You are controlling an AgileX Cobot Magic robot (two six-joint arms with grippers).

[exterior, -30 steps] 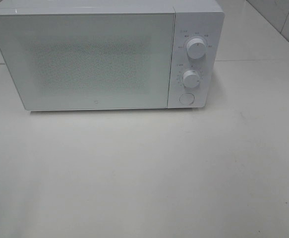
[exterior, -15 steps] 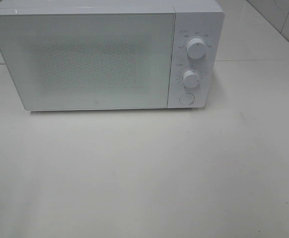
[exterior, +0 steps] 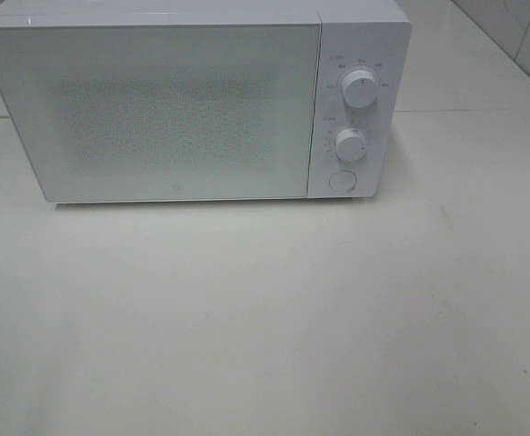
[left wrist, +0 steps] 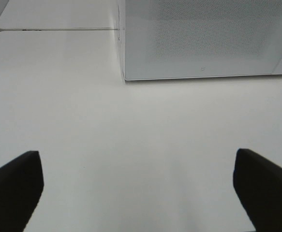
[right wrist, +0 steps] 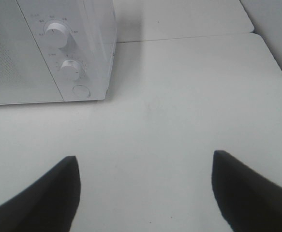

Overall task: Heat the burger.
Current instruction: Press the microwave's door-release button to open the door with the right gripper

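Bright, flat, diffuse light from overhead washes out the matte white tabletop [exterior: 265,318]: contrast is low, the high view has a slight greenish cast, and there is only a thin soft shadow under the front of the white box-shaped microwave [exterior: 174,109]. Its speckled door window shows grainy moiré noise. In both wrist views the black fingertips [left wrist: 15,188] at the frame edge are blurred, out of focus; the microwave stays fairly sharp.

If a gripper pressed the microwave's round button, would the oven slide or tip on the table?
Probably neither. The microwave is a broad, low box sitting flat on the table, so tipping seems unlikely. It looks bulky and likely heavy, though the smooth surface might let it creep under a firm push on the button.
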